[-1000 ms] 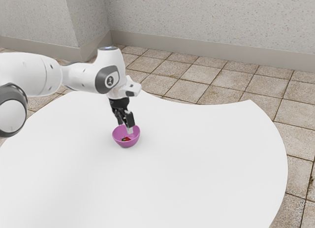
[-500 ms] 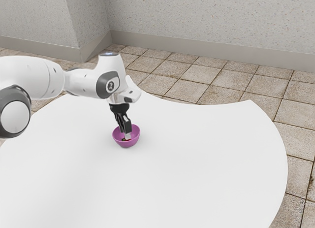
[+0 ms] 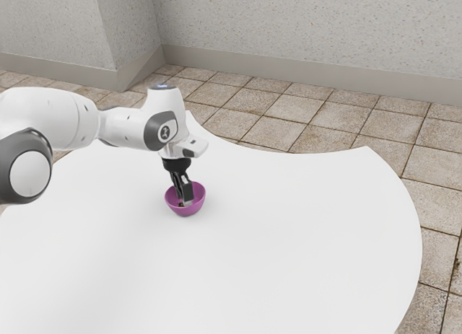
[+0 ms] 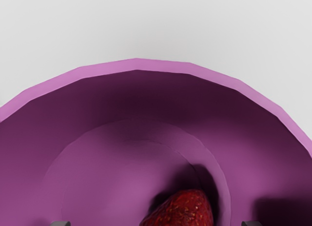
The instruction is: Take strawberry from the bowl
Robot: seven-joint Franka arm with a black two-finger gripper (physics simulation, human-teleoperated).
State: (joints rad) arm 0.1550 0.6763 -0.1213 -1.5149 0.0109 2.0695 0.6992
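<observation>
White arm (image 3: 126,128) at the exterior view's left; left of centre, its gripper (image 3: 187,200), fingers spread and empty, dips into a purple bowl (image 3: 186,212). The strawberry (image 4: 183,212) lies inside, nearer one finger. Reaching seems nearly done; next: centre, close, lift.

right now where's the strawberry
In the wrist view, the strawberry lies inside the purple bowl, off-centre on its bottom. The exterior view has that bowl left of the picture's centre, with my gripper reaching into it.

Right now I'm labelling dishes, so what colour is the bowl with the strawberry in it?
The bowl is purple with a lighter rim, clearest in the wrist view.
</observation>
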